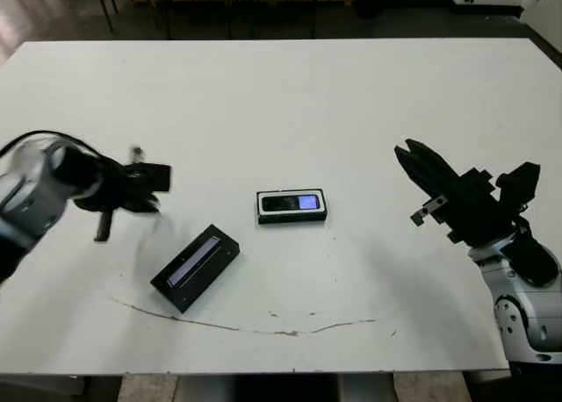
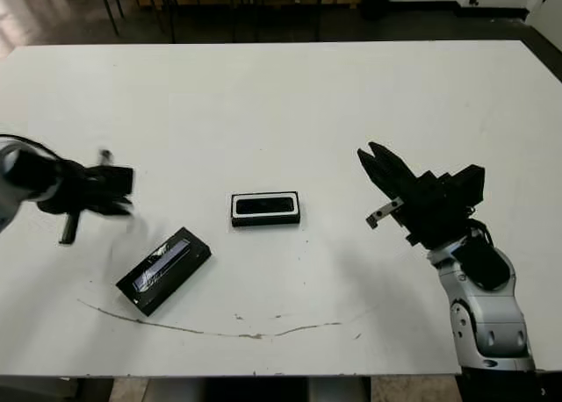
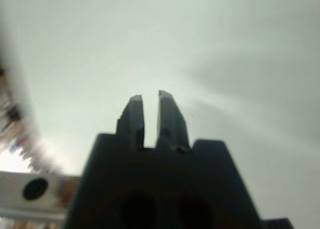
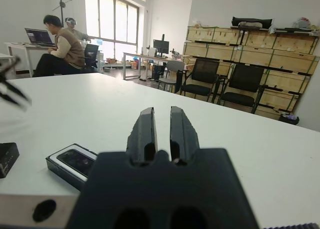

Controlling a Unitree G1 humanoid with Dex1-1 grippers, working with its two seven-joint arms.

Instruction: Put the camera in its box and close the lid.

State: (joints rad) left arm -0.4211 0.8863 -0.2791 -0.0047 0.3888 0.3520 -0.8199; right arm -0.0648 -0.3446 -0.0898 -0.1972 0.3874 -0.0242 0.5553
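Tall windows (image 4: 112, 26), wooden shelving (image 4: 250, 51), black office chairs (image 4: 227, 86).

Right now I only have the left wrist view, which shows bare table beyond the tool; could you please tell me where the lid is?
Observer: The lid lies flat on the table, window strip up, between the left tool and the table's front edge.
Operator: Thank you. Is the camera in the box yet?
Observer: Yes, the camera lies inside the box at mid-table, with its blue screen toward the robot's right.
Operator: Is the right tool close to it?
Observer: No, the right tool hovers well off to the box's right, fingers together and holding nothing.
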